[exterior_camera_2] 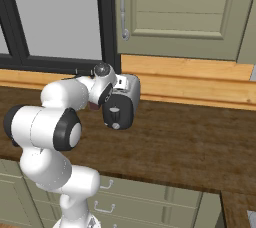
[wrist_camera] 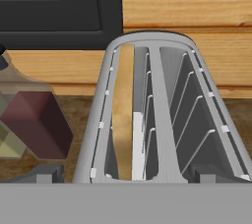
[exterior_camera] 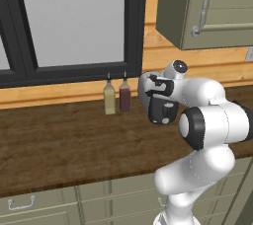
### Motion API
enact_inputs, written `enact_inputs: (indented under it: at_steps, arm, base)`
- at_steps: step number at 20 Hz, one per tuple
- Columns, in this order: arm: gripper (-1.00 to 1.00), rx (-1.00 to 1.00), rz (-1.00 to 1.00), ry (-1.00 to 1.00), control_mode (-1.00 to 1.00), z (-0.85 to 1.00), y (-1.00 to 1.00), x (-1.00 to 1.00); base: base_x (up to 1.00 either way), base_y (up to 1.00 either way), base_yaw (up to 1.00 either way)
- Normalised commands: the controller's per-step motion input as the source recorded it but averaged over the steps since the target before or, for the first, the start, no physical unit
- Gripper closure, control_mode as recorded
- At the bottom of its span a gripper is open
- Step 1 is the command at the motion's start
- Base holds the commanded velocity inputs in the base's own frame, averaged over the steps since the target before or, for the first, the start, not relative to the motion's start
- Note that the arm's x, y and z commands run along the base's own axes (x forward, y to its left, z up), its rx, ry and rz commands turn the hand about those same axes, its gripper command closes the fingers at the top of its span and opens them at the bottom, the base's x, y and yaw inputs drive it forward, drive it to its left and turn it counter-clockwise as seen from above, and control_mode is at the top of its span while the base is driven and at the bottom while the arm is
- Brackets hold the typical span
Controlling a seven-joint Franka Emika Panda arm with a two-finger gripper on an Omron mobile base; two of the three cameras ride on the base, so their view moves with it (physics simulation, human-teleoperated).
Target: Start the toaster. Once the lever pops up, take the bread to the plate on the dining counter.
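Hand view: tan bread point(wrist_camera: 124, 115) (upright) in toaster point(wrist_camera: 162, 120) slot.

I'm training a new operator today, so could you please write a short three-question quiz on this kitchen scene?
1. True or false: the bread sits in the toaster's right slot in the hand view.
2. How many bottles stand beside the toaster: A one, B two, C three?
3. Fill in: the gripper is ___ and holds nothing.

Key:
1. False; the slice stands in the left slot.
2. B; a pale bottle and a dark red bottle stand under the window.
3. Open.
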Motion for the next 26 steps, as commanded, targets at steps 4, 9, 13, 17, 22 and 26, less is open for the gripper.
enact_inputs:
  at_steps: [4,9,13,17,22,26]
  arm:
    - [-1.0,0.0,0.0,0.0,-1.0,0.0,0.0,0.0]
    - [-1.0,0.0,0.0,0.0,-1.0,0.0,0.0,0.0]
    - [-1.0,0.0,0.0,0.0,-1.0,0.0,0.0,0.0]
    - [-1.0,0.0,0.0,0.0,-1.0,0.0,0.0,0.0]
    - [-1.0,0.0,0.0,0.0,-1.0,0.0,0.0,0.0]
    - [-1.0,0.0,0.0,0.0,-1.0,0.0,0.0,0.01]
  base:
    - [0.0,0.0,0.0]
    - [0.0,0.0,0.0]
    - [0.0,0.0,0.0]
    - [0.0,0.0,0.0]
    - [0.0,0.0,0.0]
    - [0.0,0.0,0.0]
